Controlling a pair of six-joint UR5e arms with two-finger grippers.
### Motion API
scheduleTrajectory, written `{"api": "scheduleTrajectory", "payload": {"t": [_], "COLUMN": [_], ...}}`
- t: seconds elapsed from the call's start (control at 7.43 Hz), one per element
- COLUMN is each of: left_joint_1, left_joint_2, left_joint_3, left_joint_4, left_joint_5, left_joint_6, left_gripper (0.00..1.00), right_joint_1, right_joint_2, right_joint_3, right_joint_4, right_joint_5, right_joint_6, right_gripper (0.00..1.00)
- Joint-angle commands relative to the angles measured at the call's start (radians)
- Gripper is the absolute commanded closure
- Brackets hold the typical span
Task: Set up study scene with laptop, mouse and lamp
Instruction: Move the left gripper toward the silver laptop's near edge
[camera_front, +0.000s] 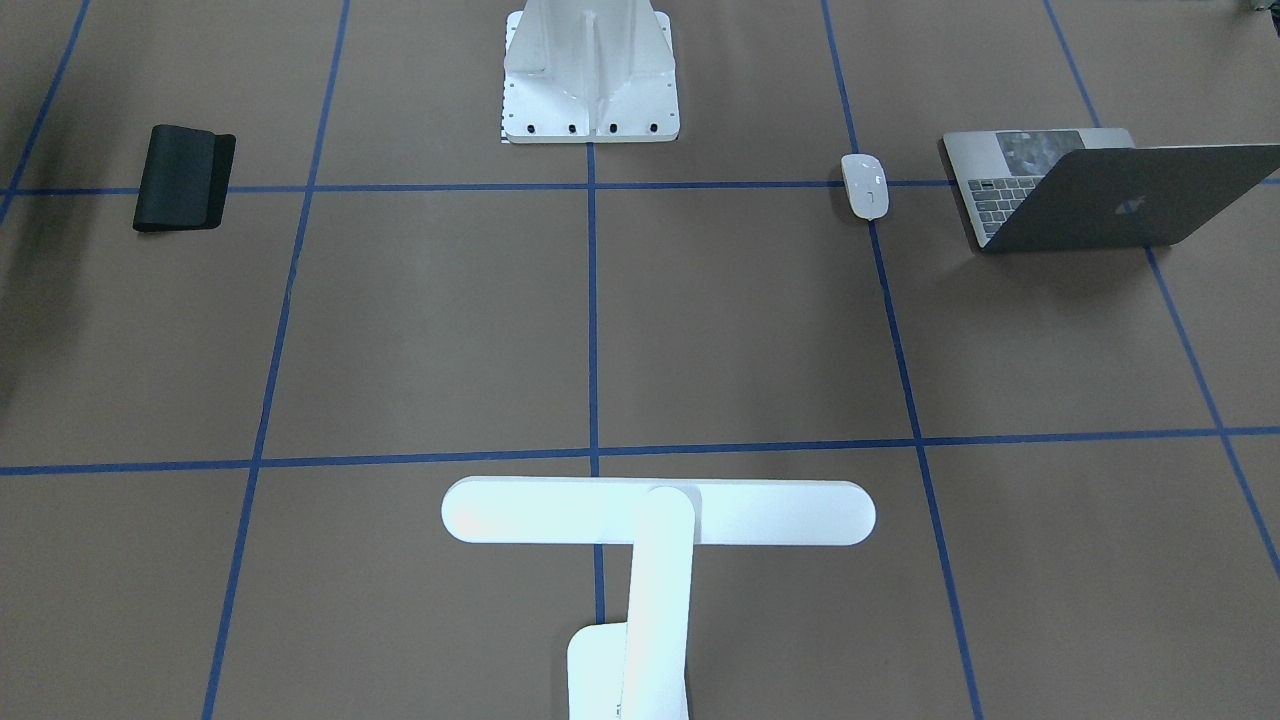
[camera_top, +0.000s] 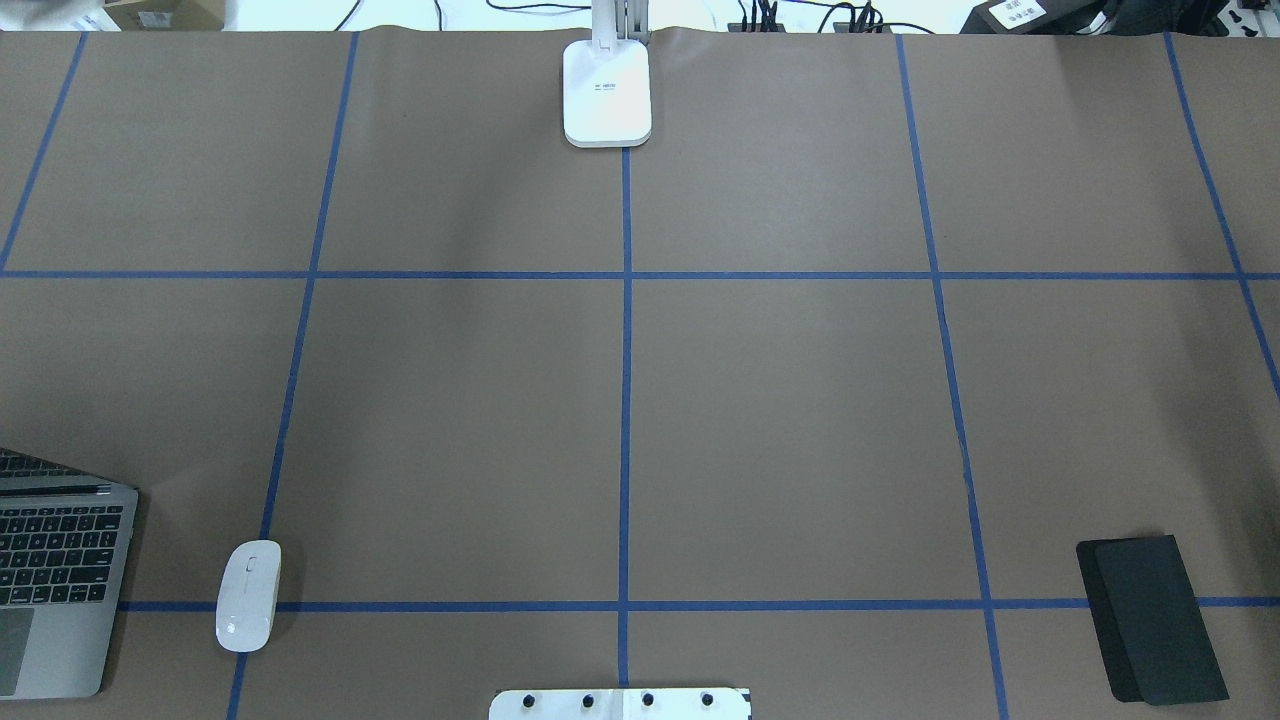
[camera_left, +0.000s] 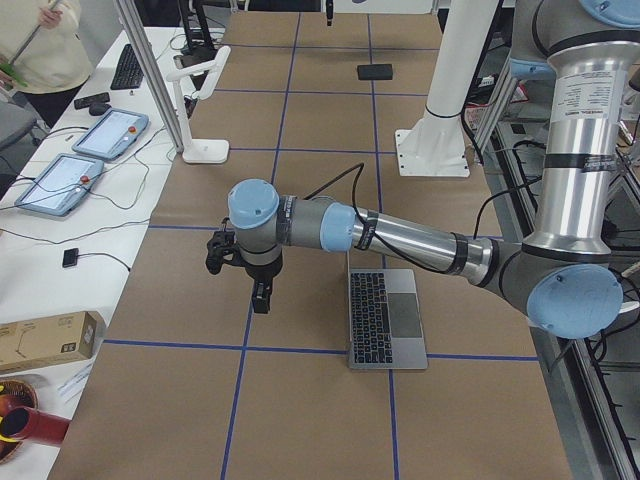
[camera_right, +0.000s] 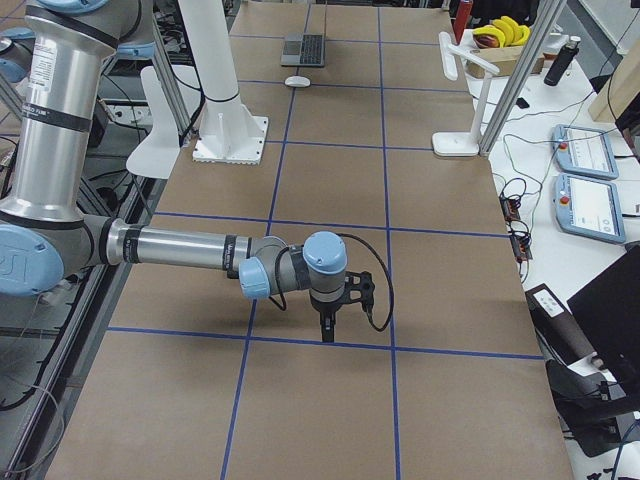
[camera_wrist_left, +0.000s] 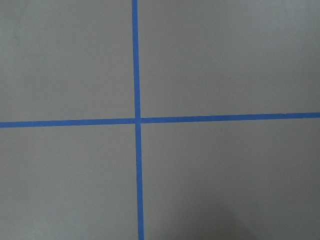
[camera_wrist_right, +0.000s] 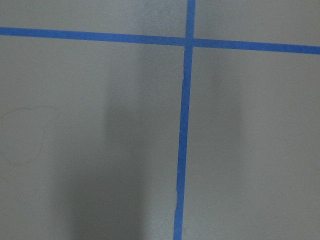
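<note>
Nearest the front camera, the lamp (camera_front: 660, 600) is standing at the operators' edge of the table (camera_front: 750, 330). Its base (camera_top: 607, 95) is sitting on the middle tape line (camera_top: 625, 400), and its bar (camera_front: 780, 512) is lying level, crosswise to that line.

At the robot's left end of the table, close to the robot's edge, the laptop (camera_front: 1130, 205) is sitting open. Its keyboard is facing the robot and the logo on its lid is facing the operators. The mouse (camera_front: 865, 185) is lying flat just beside it on the side toward the table's middle, not touching it, over a crossing of tape lines.

From the robot's left arm (camera_left: 400, 235), the left gripper (camera_left: 260, 305) is hanging fingers-down above bare paper, out past the laptop toward the operators' side. It is showing only in a side view, so I cannot tell whether its jaws are released or clenched. From the right arm (camera_right: 180, 248), the right gripper (camera_right: 327, 333) is hanging the same way near the table's other end, close to a tape line. Its jaws I cannot tell either.

At the robot's right end a black box (camera_front: 183, 178) is lying across a tape line. A white bracket (camera_front: 590, 90) is standing at the middle of the robot's edge.
</note>
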Motion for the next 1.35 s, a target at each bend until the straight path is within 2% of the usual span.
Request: {"api": "scheduleTrajectory", "payload": {"t": [0.0,0.54,0.94,1.21], "left_joint_1": [-0.001,-0.001,-0.001,-0.001], "left_joint_2": [-0.001,0.014,0.097,0.166], "left_joint_3": [0.004,0.002,-0.064,-0.12], "left_joint_4": [0.0,0.017,0.022,0.022], "left_joint_5": [0.0,0.0,0.0,0.0], "left_joint_6": [0.0,-0.034,-0.217,-0.403], "left_gripper": [0.0,0.0,0.0,0.0], "right_joint_1": [-0.008,-0.05,-0.057,-0.112], "right_joint_2": [-0.001,0.012,0.01,0.018], "right_joint_3": [0.002,-0.003,0.023,0.04], "right_joint_4": [0.0,-0.002,-0.049,-0.052], "right_joint_5": [-0.01,-0.079,-0.067,-0.067], "right_joint_6": [-0.005,0.002,0.004,0.01], "right_gripper": [0.0,0.0,0.0,0.0]}}
